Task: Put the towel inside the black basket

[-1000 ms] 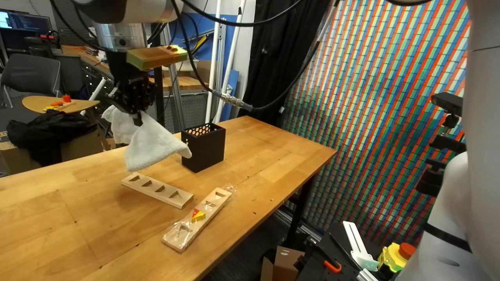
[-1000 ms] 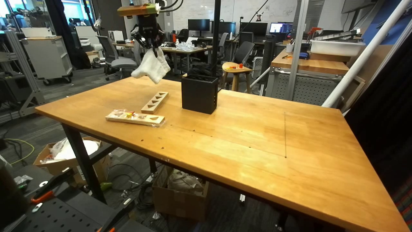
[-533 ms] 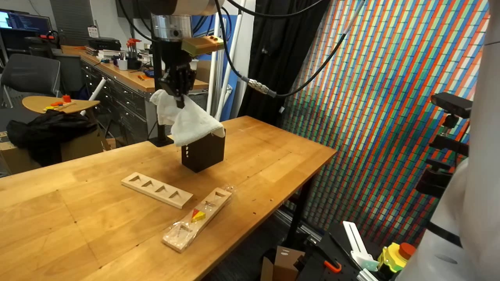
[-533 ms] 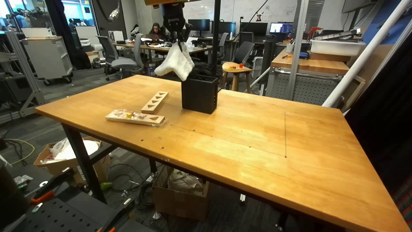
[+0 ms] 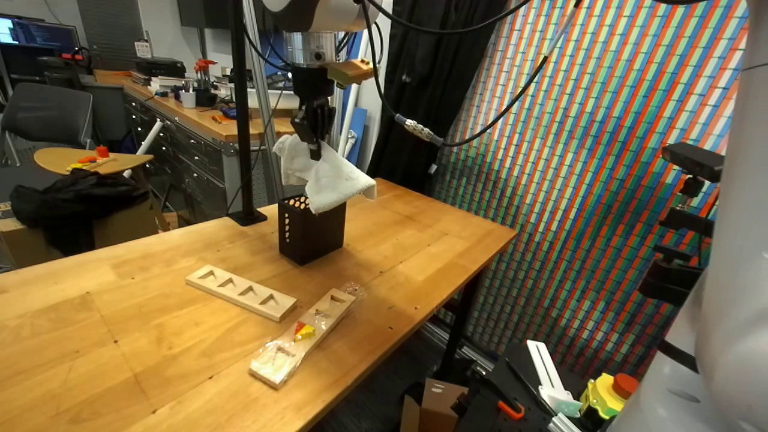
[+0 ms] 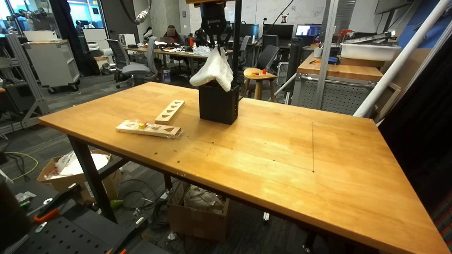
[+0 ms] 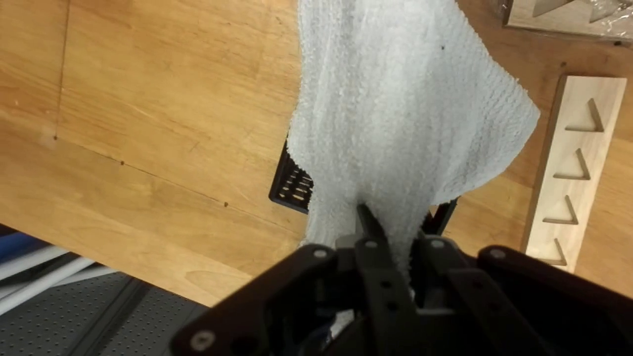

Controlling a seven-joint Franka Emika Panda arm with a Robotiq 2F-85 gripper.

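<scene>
The white towel (image 5: 339,180) hangs in folds from my gripper (image 5: 315,153), which is shut on its upper part. In an exterior view the towel (image 6: 215,70) hangs over the top of the black basket (image 6: 219,106), its lower corners spreading past the rim. The basket (image 5: 312,237) stands upright on the table, with holes in its side. In the wrist view the towel (image 7: 390,99) fills the middle, pinched between the fingers (image 7: 371,225), and covers most of the basket (image 7: 292,190). Only two of the basket's corners show there. Its inside is mostly hidden.
A wooden board with triangular slots (image 5: 240,292) lies in front of the basket. A plastic-wrapped board with red and yellow pieces (image 5: 276,360) lies nearer the table edge. A black post (image 5: 240,120) rises at the table's back edge, close to the basket.
My gripper has carried the towel to the right in both exterior views, from beside the basket to above it. The basket and the boards have not moved.
</scene>
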